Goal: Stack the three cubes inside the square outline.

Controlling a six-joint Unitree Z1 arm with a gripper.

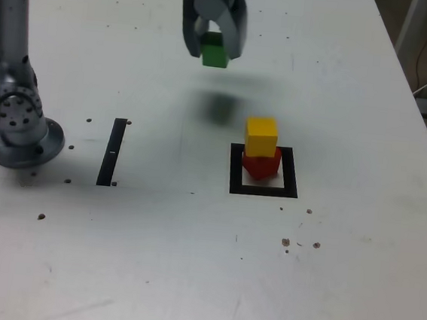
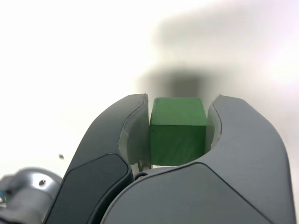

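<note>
Nearest the exterior camera, the white surface (image 1: 187, 278) carries only small dark specks. Further back sits the square outline (image 1: 264, 189), its far edge partly hidden by the red cube (image 1: 261, 165) standing inside it; the yellow cube (image 1: 261, 136) rests on top and covers the red one's upper face. On the exterior view's left lie a thin black strip (image 1: 112, 152) and the arm base (image 1: 16, 122), cut off at the frame edge. Farthest, above the surface, the pincer (image 1: 212, 52) is closed on the green cube (image 1: 214, 53), whose shadow falls below. In the wrist view both jaws press the green cube's (image 2: 178, 131) sides.
</note>
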